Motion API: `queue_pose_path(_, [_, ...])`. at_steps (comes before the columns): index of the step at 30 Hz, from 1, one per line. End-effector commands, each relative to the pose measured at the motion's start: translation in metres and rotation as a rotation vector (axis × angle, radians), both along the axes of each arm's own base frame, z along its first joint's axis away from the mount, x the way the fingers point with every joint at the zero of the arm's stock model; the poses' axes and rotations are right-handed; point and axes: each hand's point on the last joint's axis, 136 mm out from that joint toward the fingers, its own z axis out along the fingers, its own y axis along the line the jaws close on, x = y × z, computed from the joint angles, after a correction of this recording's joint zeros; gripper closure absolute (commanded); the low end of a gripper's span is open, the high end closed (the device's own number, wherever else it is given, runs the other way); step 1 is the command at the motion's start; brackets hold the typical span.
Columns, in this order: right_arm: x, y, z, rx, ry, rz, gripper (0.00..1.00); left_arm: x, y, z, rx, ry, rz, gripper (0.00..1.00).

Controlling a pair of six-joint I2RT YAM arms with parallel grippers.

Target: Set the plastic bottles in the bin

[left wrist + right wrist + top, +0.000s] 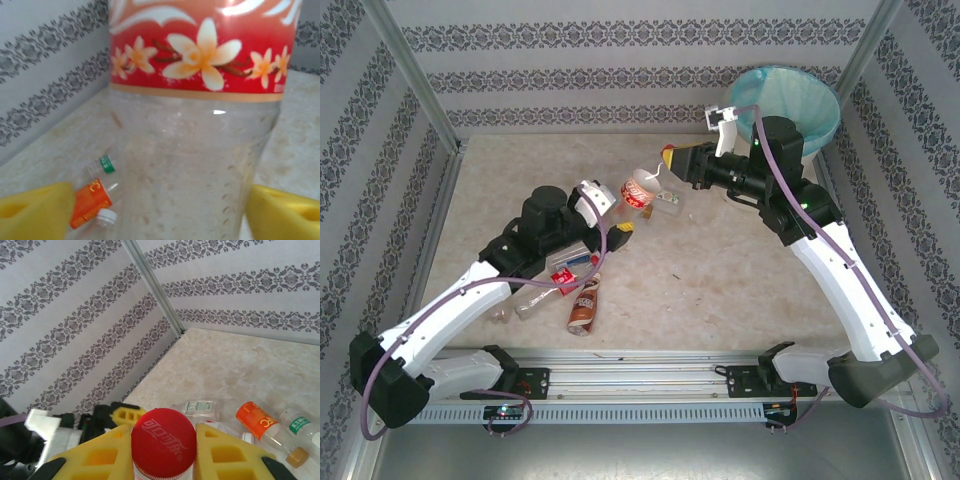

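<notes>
Striped, patterned wallpaper (360, 150) closes the left side above the mottled beige table (720, 270). Several plastic bottles (582, 300) lie on it under my left arm. My left gripper (160, 215) gapes wide around the raised red-labelled bottle (640, 188), its left finger clear of the bottle's side. My right gripper (163, 450) clamps its red cap (163, 437). The bin (828, 120) stands in the far right corner, just behind my right arm.

Bottles lie on the table (720, 280) between my arms. Loose bottles (582, 300) crowd under my left arm (470, 290); my right arm (820, 235) crosses just before the bin (795, 95).
</notes>
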Motion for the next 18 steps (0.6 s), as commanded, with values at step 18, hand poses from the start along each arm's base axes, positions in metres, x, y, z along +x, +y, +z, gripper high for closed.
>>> queue_pose_path(18, [0.057, -0.180, 0.125, -0.561, -0.495, -0.828, 1.00, -0.002, 0.001, 0.052, -0.216, -0.073, 0.035, 0.00])
